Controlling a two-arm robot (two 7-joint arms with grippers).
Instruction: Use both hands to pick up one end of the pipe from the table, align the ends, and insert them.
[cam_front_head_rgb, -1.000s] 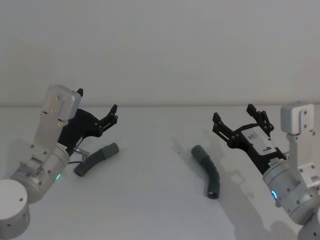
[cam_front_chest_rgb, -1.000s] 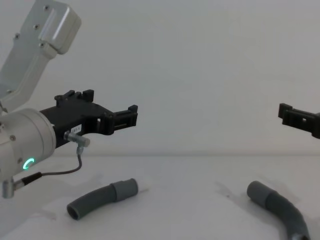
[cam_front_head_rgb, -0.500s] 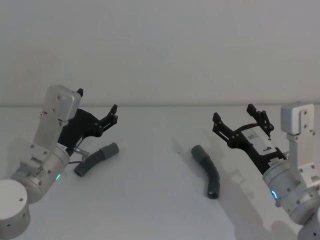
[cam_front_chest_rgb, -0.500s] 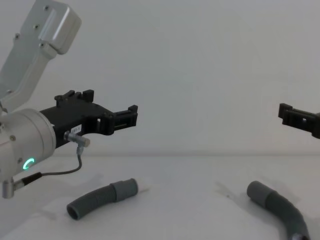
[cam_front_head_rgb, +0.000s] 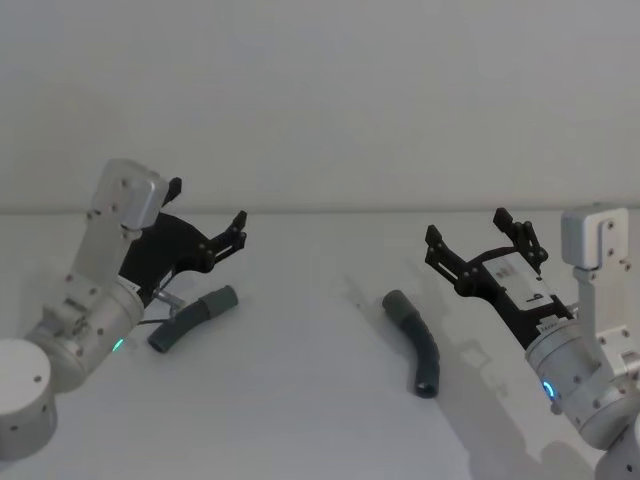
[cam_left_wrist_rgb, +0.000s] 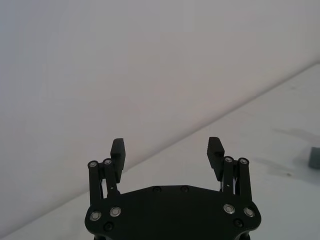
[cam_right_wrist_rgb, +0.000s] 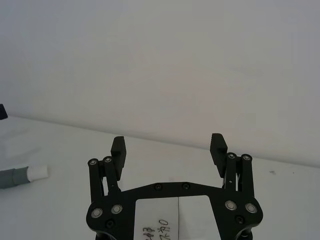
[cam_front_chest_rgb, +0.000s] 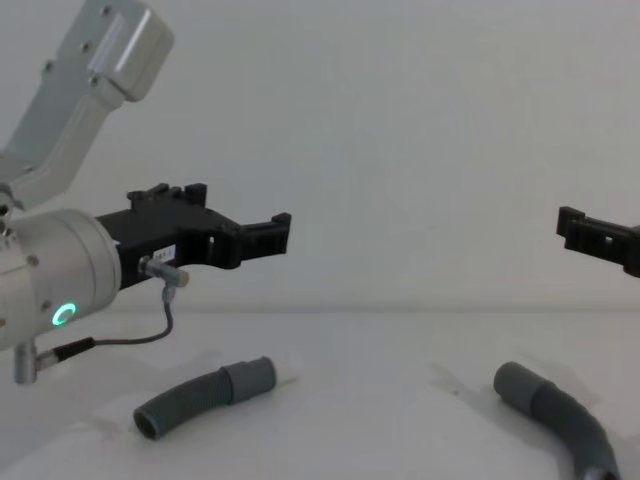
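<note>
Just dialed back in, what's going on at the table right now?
Nothing is gripped yet. The left gripper and the right gripper both hang open above the table. The left hose piece and the right hose piece lie flat on it, well apart, their cuffs not joined.

— What stands behind the work?
— A plain wall (cam_front_head_rgb: 320, 100), pale grey, bare and even from side to side, its foot running as one straight line
— Anything else?
— A tiny dark speck (cam_right_wrist_rgb: 271, 172) just below that line in the right wrist view; perhaps a mark or a crumb, I cannot tell which
</note>
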